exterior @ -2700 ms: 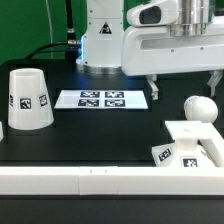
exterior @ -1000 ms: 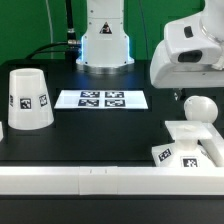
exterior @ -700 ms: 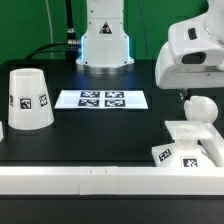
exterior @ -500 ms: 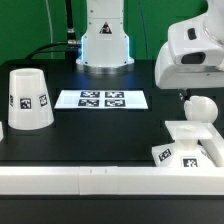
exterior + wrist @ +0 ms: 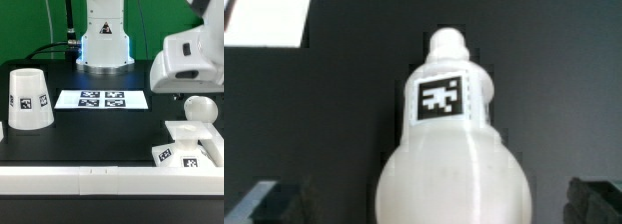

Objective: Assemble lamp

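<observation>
Three lamp parts sit loose and unjoined on the black table. Read the exterior view as a clock face centred on the marker board. The shade stands wide end down at nine o'clock, well apart from the rest. The bulb sits at three o'clock, with the base just beside it at the bulb's six o'clock, toward the white rail. The arm hangs over the bulb and hides whatever lies at its twelve o'clock.

The wrist view explains that stance. The gripper is spread wide, its dark fingers standing one on each flank of the bulb. Black table shows between each finger and the white body, so nothing is pinched yet. The bulb's tag faces the lens, the thick end lies nearer and the narrow end points away. The bulb lies on its side. This looks to me like a line-up for a grasp across the thick part, with the jaws set wide enough to clear its swell.

The gaps on both flanks look roughly even, so closing should meet the bulb squarely. The tight side is six o'clock, where the base sits so close that a lifted bulb could brush its edge. Open table lies toward nine o'clock, and the rail bounds the near side.
</observation>
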Motion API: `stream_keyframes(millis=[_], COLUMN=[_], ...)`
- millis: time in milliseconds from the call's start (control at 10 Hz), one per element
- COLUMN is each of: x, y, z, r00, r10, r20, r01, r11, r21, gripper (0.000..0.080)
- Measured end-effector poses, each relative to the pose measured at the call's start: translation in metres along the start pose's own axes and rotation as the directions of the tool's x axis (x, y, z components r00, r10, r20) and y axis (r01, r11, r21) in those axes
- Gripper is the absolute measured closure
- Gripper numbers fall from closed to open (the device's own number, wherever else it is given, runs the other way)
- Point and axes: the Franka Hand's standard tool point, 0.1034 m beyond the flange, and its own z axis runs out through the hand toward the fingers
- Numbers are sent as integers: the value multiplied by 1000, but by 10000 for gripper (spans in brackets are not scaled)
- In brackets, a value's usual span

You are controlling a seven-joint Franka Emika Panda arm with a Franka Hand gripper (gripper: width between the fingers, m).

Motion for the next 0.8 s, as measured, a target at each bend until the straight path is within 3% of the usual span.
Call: stream_keyframes(millis=[200,300,800], x=[4,12,20], y=[1,-1,-1], z=[10,10,34], r00=[996,998,999], r10=[-1,-2,2], r20=[94,63,52], r01=[2,3,-1], r11=[1000,1000,1000], r21=[-10,-8,-11], gripper=[100,100,100])
